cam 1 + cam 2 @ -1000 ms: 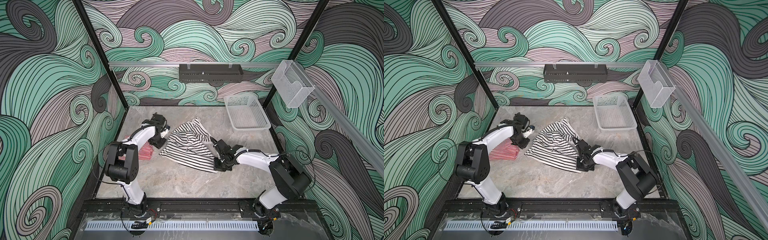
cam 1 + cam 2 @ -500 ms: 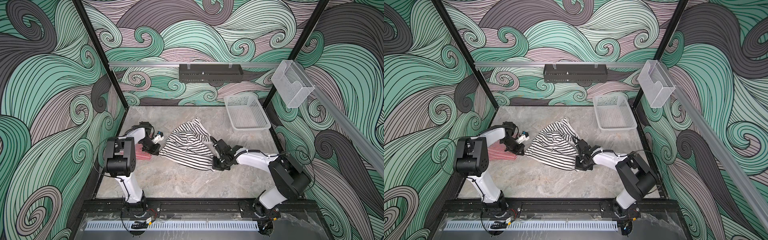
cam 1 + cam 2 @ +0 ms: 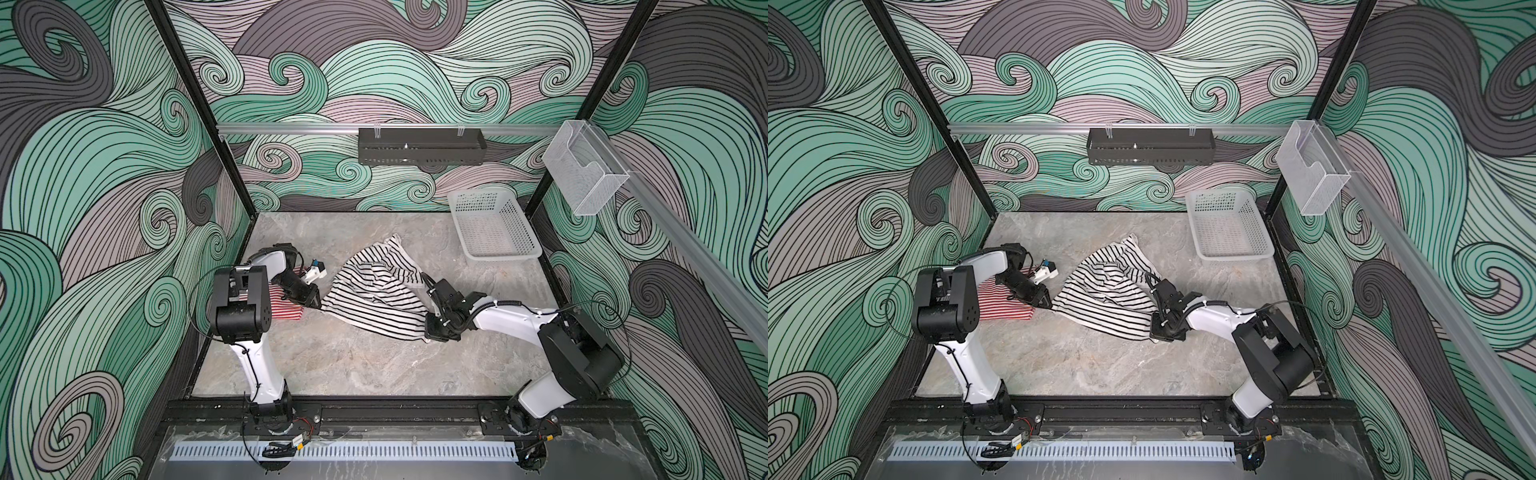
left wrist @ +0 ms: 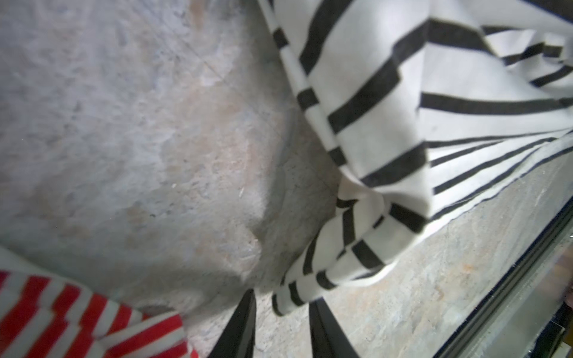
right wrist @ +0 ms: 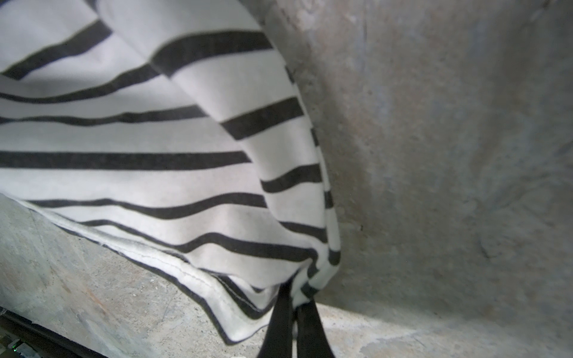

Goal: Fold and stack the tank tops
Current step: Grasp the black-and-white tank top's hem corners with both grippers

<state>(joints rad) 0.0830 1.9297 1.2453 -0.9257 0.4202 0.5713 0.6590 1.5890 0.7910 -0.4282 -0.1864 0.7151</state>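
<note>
Red-and-white cloth, left side of the counter (image 3: 353, 365): red-striped top (image 3: 286, 309), lying as a small flat packet, partly under the left arm. Judged folded.

Left claw (image 4: 282, 299): low over the counter, between the two garments. Fingers apart; the near-left corner of the black-striped top (image 3: 374, 291) reaches into the gap. No clamp on it shows in the wrist view.

Black-striped top: centre of the counter, just right of the red packet and not on it. Loosely spread, rumpled through the middle, one end bunched towards the far side. No clean fold visible; judged not yet folded.

Right claw (image 5: 294, 297): fingers together, pinched on the near-right hem corner of the black-striped top.

Basket (image 3: 503, 255): white plastic, far right corner, well apart from both garments.

Outstanding, by judgement: secure the left corner, flatten and fold the black-striped top, then set one folded top on the other. Roughly half remains.
</note>
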